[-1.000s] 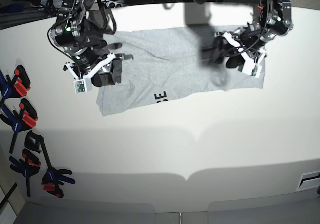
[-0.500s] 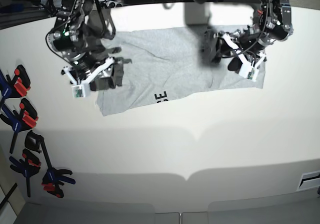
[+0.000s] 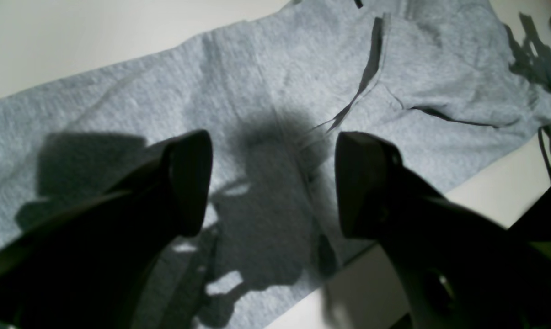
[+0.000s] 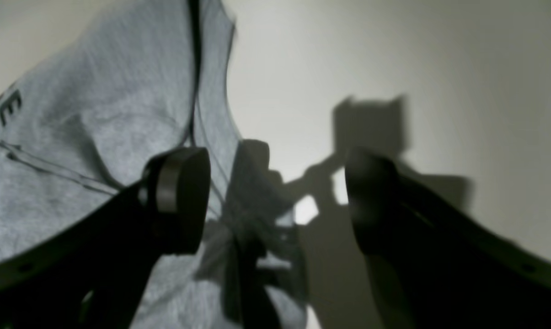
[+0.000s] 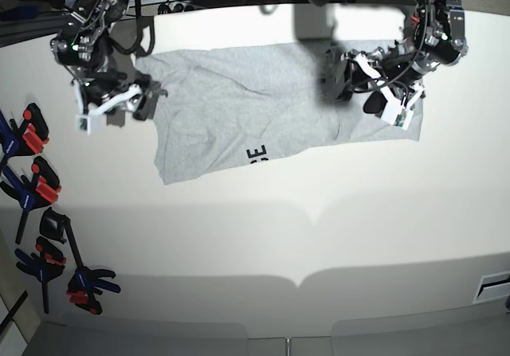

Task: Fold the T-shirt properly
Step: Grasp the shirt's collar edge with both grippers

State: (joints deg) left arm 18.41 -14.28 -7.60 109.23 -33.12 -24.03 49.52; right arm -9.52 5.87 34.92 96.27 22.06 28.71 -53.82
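The light grey T-shirt (image 5: 263, 101) lies as a wide folded band across the far half of the table, with black lettering (image 5: 256, 154) at its near edge. My left gripper (image 5: 357, 91) hovers open over the shirt's right part. In the left wrist view it (image 3: 273, 183) is open and empty above the grey cloth (image 3: 280, 82). My right gripper (image 5: 135, 103) is at the shirt's left edge. In the right wrist view it (image 4: 275, 201) is open and empty, with the shirt (image 4: 74, 137) under its left finger and bare table under the right one.
Several blue, red and black clamps (image 5: 32, 189) lie along the left table edge. The white table (image 5: 319, 244) stretches toward the near edge. Cables and arm bases stand along the back edge.
My right gripper has moved left and back, from over the shirt's left part to its left edge. My left gripper has barely shifted. The shirt lies as before.
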